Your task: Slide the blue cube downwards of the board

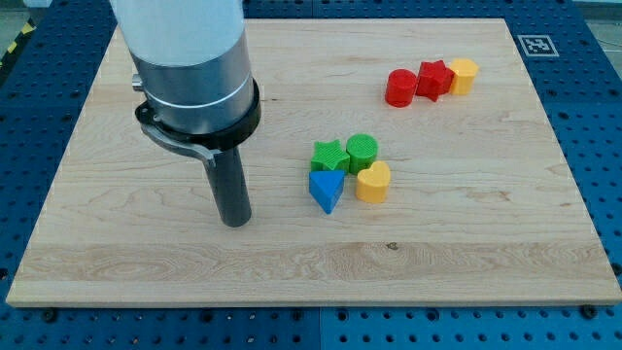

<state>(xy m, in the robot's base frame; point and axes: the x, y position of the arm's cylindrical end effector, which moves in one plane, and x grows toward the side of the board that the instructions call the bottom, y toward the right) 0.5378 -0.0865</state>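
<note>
My tip (235,222) rests on the wooden board (447,253), left of centre. The only blue block I see is a blue triangular block (327,190), about a hundred pixels to the view's right of the tip and slightly higher. No blue cube shows; the arm's wide body hides part of the board at the view's top left. The tip touches no block.
A green star (329,155), a green cylinder (362,151) and a yellow heart (373,181) cluster tightly around the blue block. A red cylinder (399,87), a red star (433,79) and a yellow block (464,74) form a row at the top right.
</note>
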